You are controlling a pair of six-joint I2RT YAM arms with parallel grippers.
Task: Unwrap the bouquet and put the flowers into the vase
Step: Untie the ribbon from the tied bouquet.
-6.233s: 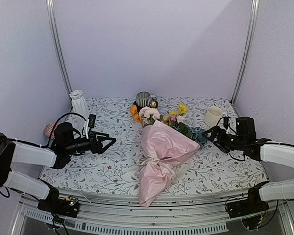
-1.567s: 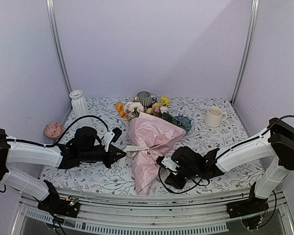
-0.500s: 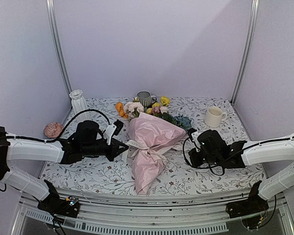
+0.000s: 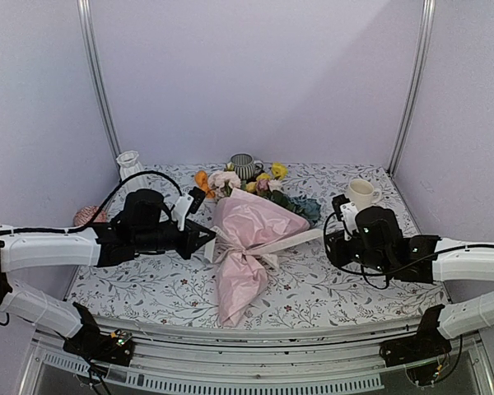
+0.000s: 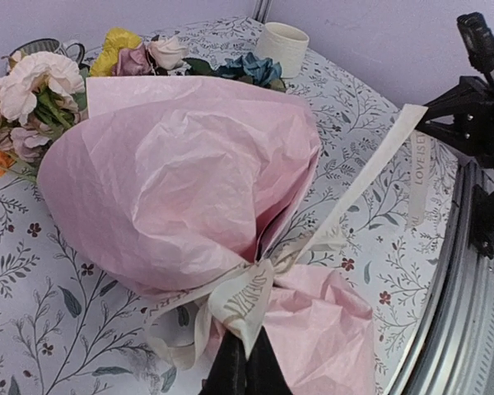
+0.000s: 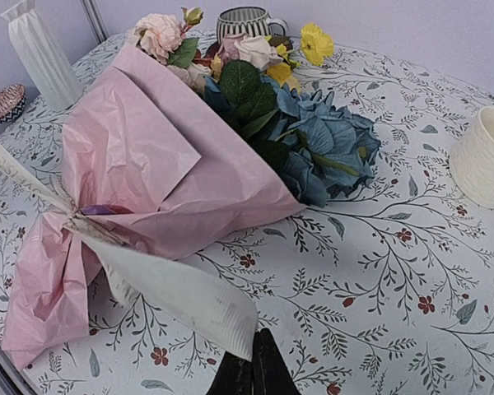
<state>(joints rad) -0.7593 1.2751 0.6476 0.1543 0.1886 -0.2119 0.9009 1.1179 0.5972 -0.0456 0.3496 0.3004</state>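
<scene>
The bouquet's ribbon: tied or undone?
Tied: the ribbon cinches the pink paper tight around the bouquet. The left gripper and right gripper are each shut on a ribbon end.

Lilac booth, closed in on three sides

A plain lilac back wall [image 4: 255, 82] is seen, flanked by a left wall [image 4: 25, 107] and a right wall [image 4: 477, 107] of the same shade. The corners are marked by two slim metal posts, a left post [image 4: 99, 82] and a right post [image 4: 413, 82]. The tabletop [image 4: 329, 288] is covered by a white cloth printed with grey-green sprigs and small red flowers. A ribbed metal rail [image 4: 255, 350] is run along its near edge. Everything is lit softly and evenly, and only faint shadows are cast.
</scene>
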